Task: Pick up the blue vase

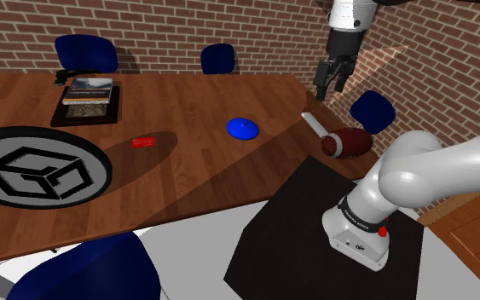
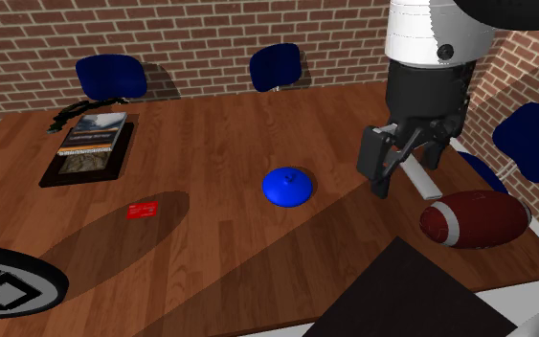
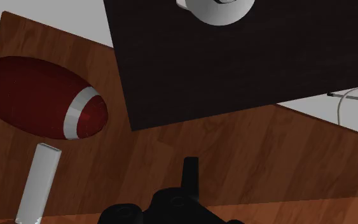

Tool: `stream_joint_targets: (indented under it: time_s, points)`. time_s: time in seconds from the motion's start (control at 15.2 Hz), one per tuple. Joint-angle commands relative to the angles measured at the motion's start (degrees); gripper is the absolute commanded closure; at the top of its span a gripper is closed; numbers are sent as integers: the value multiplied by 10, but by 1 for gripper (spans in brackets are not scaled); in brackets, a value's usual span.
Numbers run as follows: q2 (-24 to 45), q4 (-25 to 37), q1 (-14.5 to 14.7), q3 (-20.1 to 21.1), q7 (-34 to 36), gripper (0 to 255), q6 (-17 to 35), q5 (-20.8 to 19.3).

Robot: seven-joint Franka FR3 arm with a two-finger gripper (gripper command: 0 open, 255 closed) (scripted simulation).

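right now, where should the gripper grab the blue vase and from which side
Probably from straight above. The blue vase sits low and wide on the table, with a small raised nub at its top; its sloping sides give little to pinch from the side. Close on that nub. The gripper hangs open above the table near the football.

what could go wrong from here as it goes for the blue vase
1. The gripper hangs open near the football and the white bar, well apart from the blue vase. A low sweep across could knock either one.
2. The vase looks squat and rounded with a small knob on top, so the fingers may slip off it.
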Motion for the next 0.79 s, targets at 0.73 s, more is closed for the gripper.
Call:
stream_joint_targets:
  time_s: [0.73]
  points:
    - [171, -30, 2, -65, -75, 0, 243, -17]
